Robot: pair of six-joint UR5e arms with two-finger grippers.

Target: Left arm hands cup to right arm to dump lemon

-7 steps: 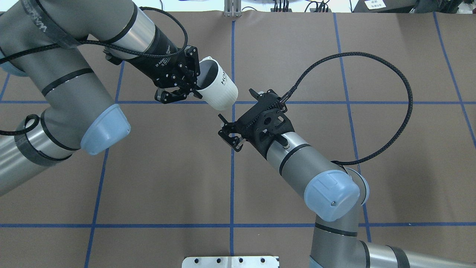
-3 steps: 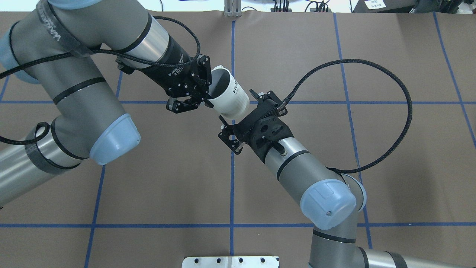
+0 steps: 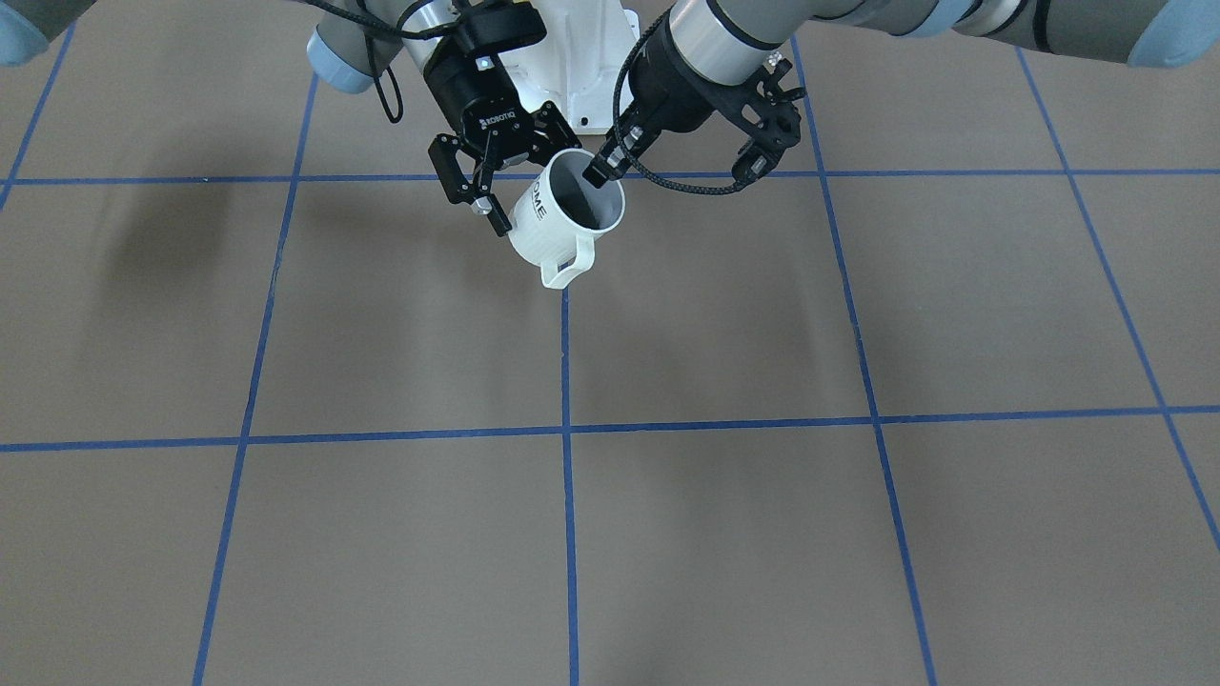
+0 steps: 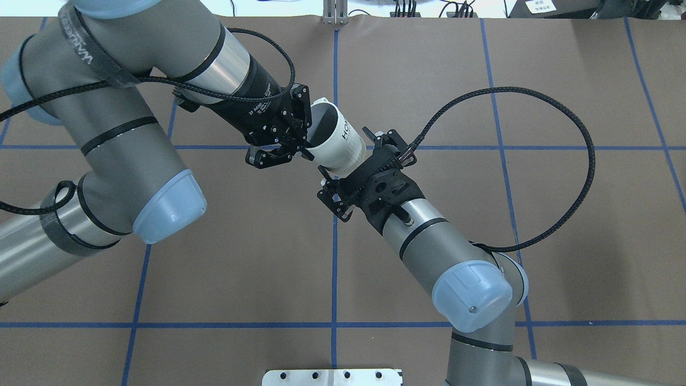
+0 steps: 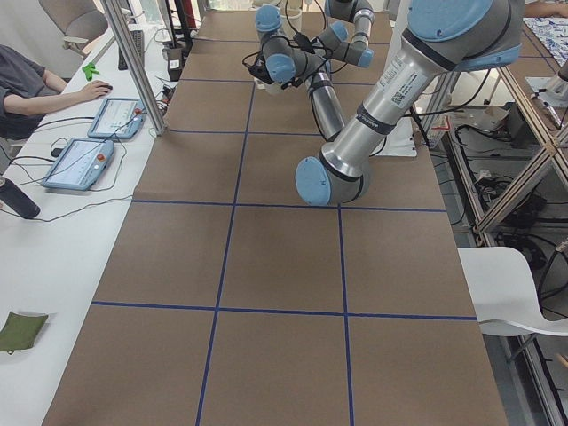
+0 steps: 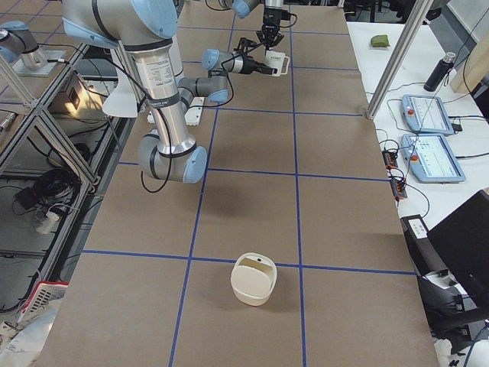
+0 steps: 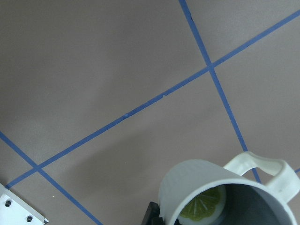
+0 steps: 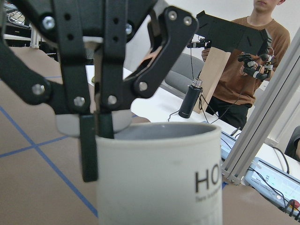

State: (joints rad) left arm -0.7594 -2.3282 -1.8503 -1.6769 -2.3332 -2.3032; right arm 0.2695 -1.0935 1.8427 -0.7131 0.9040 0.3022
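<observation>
The white "HOME" cup (image 4: 343,142) hangs tilted in the air over the table's far middle. My left gripper (image 4: 305,146) is shut on its rim, one finger inside and one outside; this shows in the front view (image 3: 599,171) and in the right wrist view, where its fingers (image 8: 89,140) pinch the wall. A yellow-green lemon slice (image 7: 201,206) lies in the cup (image 7: 197,180). My right gripper (image 4: 343,153), lettered ROBOTIQ (image 3: 510,171), is open, with its spread fingers on either side of the cup's base (image 3: 534,229). The handle (image 3: 564,272) points away from the robot.
A cream lidded container (image 6: 253,279) stands on the brown table near the end on my right. A metal plate (image 4: 332,377) sits at the near edge. A braided cable (image 4: 536,161) loops out from the right arm. A person (image 8: 253,61) and tablets (image 6: 432,115) are beyond the far side.
My left arm has carried the cup to the right and nearer, so that its base now lies between the right gripper's open fingers. The right arm has shifted only slightly.
</observation>
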